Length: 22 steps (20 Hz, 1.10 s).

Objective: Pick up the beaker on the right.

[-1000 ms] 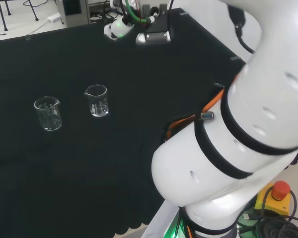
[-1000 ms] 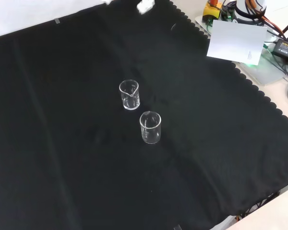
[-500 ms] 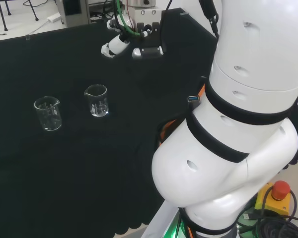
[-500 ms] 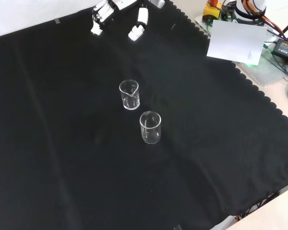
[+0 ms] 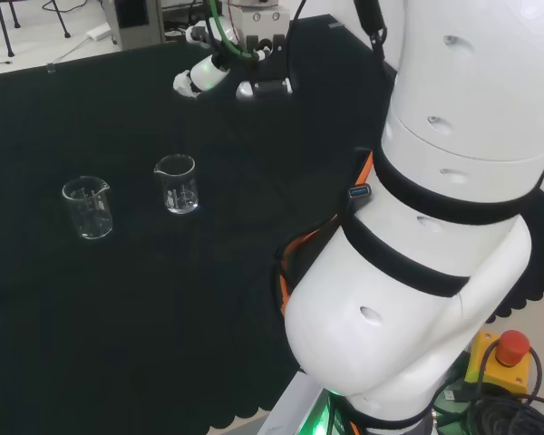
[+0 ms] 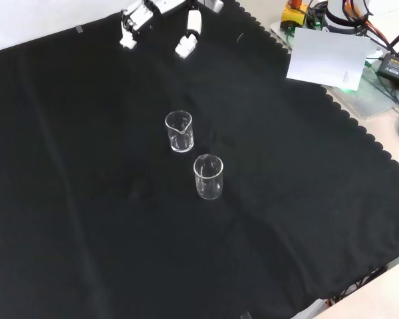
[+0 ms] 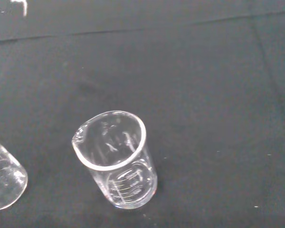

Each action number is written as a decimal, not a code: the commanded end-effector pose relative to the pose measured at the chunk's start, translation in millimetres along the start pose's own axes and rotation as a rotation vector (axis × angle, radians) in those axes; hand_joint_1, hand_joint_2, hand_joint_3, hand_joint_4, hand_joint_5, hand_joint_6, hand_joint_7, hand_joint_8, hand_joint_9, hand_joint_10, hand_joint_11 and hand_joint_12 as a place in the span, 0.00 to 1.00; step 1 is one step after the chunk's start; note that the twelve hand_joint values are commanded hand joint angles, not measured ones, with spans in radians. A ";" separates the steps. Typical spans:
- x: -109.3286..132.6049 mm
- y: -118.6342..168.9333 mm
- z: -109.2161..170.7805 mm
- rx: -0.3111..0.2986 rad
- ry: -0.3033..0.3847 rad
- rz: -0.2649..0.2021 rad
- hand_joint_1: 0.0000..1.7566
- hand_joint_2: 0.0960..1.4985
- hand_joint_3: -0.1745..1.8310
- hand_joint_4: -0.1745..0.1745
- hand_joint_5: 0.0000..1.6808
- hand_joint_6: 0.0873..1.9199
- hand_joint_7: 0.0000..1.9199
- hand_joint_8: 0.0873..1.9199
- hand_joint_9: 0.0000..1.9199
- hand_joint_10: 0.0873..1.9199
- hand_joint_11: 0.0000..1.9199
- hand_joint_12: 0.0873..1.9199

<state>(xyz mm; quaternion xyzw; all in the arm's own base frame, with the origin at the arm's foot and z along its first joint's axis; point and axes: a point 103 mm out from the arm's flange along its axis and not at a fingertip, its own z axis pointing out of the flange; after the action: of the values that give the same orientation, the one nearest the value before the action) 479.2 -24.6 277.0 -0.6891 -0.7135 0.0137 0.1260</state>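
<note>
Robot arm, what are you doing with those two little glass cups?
The robot's hand hangs open above the far part of the black cloth, holding nothing. Two clear beakers stand upright on the cloth, a little apart. In the head view, the right beaker is the one nearer the hand, and the left beaker stands beside it. Neither one has been touched yet.

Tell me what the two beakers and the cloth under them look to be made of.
Right beaker and left beaker, as the head view shows them: clear glass or plastic, glossy; the cloth shows through and printed graduations are visible. Black cloth: matte fabric, with soft creases and a scalloped edge.
</note>
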 end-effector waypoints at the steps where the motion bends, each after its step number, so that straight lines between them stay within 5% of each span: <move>1: -37.7 33.5 67.2 0.052 0.123 -0.037 0.31 0.39 0.34 0.43 0.09 0.00 0.06 0.28 0.11 0.34 0.00 0.52; 22: -53.6 35.1 115.3 0.090 0.213 -0.228 0.33 0.36 0.31 0.44 0.09 0.00 0.06 0.28 0.11 0.34 0.00 0.51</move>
<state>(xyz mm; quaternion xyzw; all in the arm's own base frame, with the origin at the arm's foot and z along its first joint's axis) 493.9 -57.3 160.0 -0.6074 -0.7609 -0.0356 0.2253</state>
